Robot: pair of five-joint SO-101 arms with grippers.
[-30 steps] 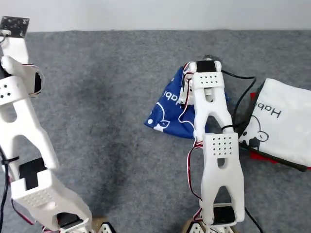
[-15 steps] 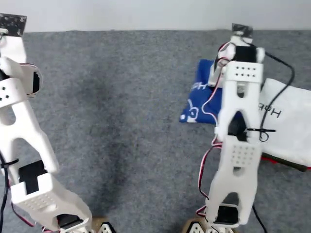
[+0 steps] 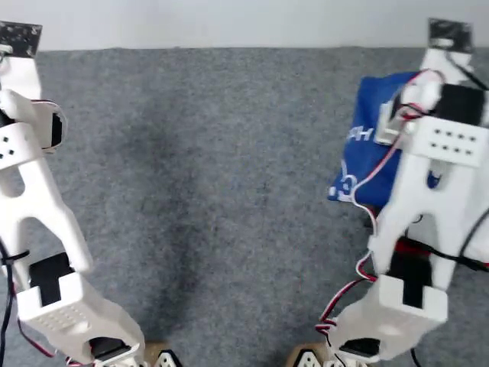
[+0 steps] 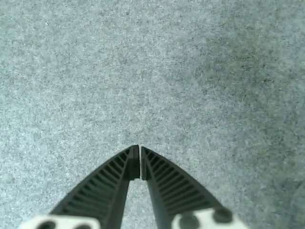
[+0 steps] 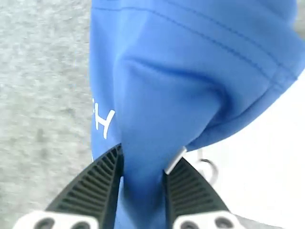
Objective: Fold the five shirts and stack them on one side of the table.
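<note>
Handling: blue shirt (image 5: 157,95) is judged soft, limp, light; best pinched at a bunched fold.
Right gripper (image 5: 145,157): clamped on it, beside the white shirt (image 5: 267,157), table's right side.
Left gripper (image 4: 139,162): closed, empty.

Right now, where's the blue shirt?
High view: the blue shirt is at the table's right side, toward the far edge, pinched in the right gripper, next to the white shirt.

Grey felt mat (image 3: 199,168) across tabletop; white wall (image 3: 229,23) behind.
</note>
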